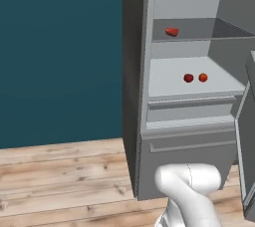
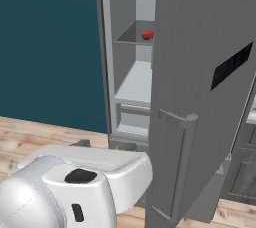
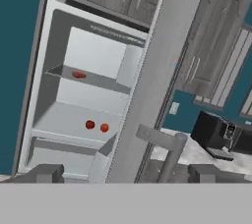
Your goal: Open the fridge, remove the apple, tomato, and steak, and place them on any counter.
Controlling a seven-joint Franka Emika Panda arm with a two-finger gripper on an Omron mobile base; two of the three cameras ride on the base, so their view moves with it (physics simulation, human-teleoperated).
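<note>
From where the left base camera looks, a teal wall (image 1: 60,52) runs along the left, with pale wooden floor planks (image 1: 60,181) below it. Right of that stands the fridge (image 1: 137,121), tall and grey, its door (image 1: 244,141) swung wide so the pale shelves show. The steak (image 1: 172,32) lies flat on the upper shelf, toward its left side. One shelf down sit two small round fruits close together but apart — a darker red one (image 1: 188,77) on the left and a brighter orange-red one (image 1: 202,77) on the right; which is the apple and which the tomato I cannot tell. Below them come a shallow bin and the bottom drawer (image 1: 187,164), shut.

From the right base camera the open door takes up the near side, with its long handle (image 2: 176,164) and small black panel (image 2: 231,65) facing out.

In the hand view the gripper (image 3: 128,174) hangs short of the fridge, its two dark fingertips (image 3: 44,173) spread wide with nothing between them, the door's edge and handle standing between the tips in the view. Farther right, past the door, a marbled counter (image 3: 197,154) carries a black appliance (image 3: 219,134), under grey wall cabinets (image 3: 216,36).
</note>
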